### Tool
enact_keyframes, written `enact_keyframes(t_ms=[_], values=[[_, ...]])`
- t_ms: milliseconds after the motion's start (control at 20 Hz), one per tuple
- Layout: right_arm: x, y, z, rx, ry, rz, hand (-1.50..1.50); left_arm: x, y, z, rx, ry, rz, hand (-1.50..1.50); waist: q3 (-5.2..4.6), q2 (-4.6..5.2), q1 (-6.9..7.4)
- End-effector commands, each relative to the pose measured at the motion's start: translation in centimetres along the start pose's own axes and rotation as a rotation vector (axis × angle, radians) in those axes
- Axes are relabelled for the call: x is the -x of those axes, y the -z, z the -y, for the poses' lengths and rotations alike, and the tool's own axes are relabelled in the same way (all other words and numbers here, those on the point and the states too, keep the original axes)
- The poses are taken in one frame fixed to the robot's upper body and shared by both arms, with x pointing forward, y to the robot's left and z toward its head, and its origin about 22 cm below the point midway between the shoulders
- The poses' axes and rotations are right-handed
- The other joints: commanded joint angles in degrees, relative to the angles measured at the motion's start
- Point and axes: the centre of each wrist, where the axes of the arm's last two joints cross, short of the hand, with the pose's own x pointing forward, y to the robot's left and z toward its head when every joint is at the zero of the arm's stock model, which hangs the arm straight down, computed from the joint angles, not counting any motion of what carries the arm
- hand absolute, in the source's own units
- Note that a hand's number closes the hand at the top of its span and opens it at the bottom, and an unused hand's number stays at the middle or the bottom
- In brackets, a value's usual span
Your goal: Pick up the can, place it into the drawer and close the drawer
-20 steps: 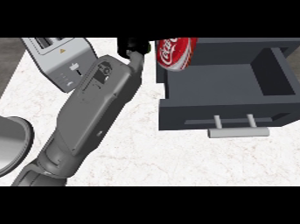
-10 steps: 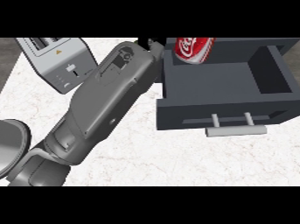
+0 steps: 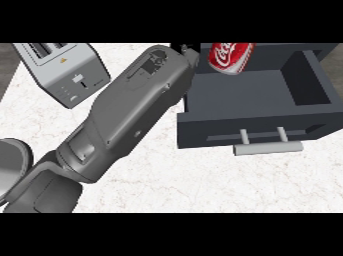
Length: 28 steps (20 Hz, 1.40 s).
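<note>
A big grey arm (image 3: 122,120) comes in from the bottom left and reaches up across the white counter (image 3: 203,185). It goes toward the top of the view. At its far end only a small black bit of the left hand (image 3: 183,49) shows, just past the grey wrist. The arm hides the rest of the hand, so it is not possible to tell if the fingers are curled or straight, or if they touch anything.

The red can (image 3: 231,56) sits at the top of the view, just to the right of that black bit. It is tilted and has white writing on it. It is over the back part of the open drawer (image 3: 262,125). The top of the can is cut off by the edge of the view. It cannot be seen whether the can rests on the drawer floor or is held up.

The drawer is dark grey and pulled out. Its light grey handle (image 3: 268,147) sticks out at the front.

A silver toaster (image 3: 63,72) stands on the counter to the left of the arm.

The right hand does not show anywhere.
</note>
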Motion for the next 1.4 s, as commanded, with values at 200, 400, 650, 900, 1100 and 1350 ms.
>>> enact_keyframes(t_ms=[200,400,650,900,1100,1350], values=[[-0.7,0.3,-1.1,-0.027,0.028,0.013,-1.50,0.7,0.3,0.5,-0.035,0.037,-0.035,1.50,0.01,0.25,-1.19],[-1.1,0.5,-1.0,-0.003,0.003,0.013,-1.50,2.4,0.2,-0.1,-0.032,0.088,-0.036,1.50,0.00,0.26,-0.97],[-1.6,0.8,-1.2,-0.016,0.010,0.002,-1.50,3.5,0.2,-0.5,-0.085,0.115,-0.055,-1.50,-0.02,0.35,-1.05],[-1.1,0.4,-1.7,-0.012,0.034,0.010,-1.50,3.5,0.1,-0.3,-0.117,0.124,-0.043,-1.50,0.01,0.36,-1.38],[-0.8,1.4,-1.1,-0.029,0.006,0.009,-1.50,4.7,0.2,-1.2,-0.146,0.120,-0.045,-1.50,0.03,0.82,-2.13],[-0.1,1.4,-0.4,-0.035,0.022,0.009,-1.50,3.2,0.5,-0.2,-0.130,0.099,-0.050,-1.50,0.05,0.50,-1.52]])
